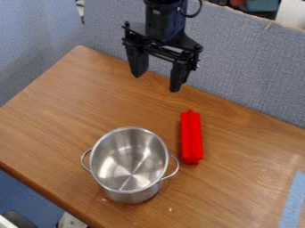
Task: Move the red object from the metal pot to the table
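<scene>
The gripper [160, 69] hangs above the far part of the table [60, 89], pointing down, its dark fingers spread wide with nothing between them. From it, at about five o'clock and well apart, the red object [190, 136] lies flat on the bare wood, its long axis running roughly twelve to six. Farther out, at about seven o'clock from the gripper, stands the metal pot [131, 164], upright, lidless and empty as far as its shiny inside shows; the red bar sits just beside the pot at its two o'clock, near one small side handle, though whether the two touch is hard to tell. Since the bar is on the table and not in the pot, the task looks done. The bar appears stiff and light, with a smooth surface and rounded ends that might slip in a loose pinch. If it had to be taken again, the best hold would be across its narrow width at mid-length, jaws at three and nine, clear of the pot's rim.
</scene>
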Controlling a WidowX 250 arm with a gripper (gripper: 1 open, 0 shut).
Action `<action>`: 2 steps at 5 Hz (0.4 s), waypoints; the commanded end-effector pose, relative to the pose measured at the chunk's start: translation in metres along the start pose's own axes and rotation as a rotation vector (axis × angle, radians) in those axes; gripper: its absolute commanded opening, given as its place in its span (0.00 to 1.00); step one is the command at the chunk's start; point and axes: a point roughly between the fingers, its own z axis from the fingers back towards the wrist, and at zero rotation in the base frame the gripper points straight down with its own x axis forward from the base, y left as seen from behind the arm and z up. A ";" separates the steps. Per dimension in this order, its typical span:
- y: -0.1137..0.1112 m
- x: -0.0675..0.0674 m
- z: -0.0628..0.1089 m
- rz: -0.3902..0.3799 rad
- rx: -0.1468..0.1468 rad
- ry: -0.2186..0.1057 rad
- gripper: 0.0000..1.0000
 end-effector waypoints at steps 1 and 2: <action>0.008 0.005 -0.001 0.095 -0.007 0.014 1.00; 0.012 0.004 -0.032 0.074 -0.025 -0.004 1.00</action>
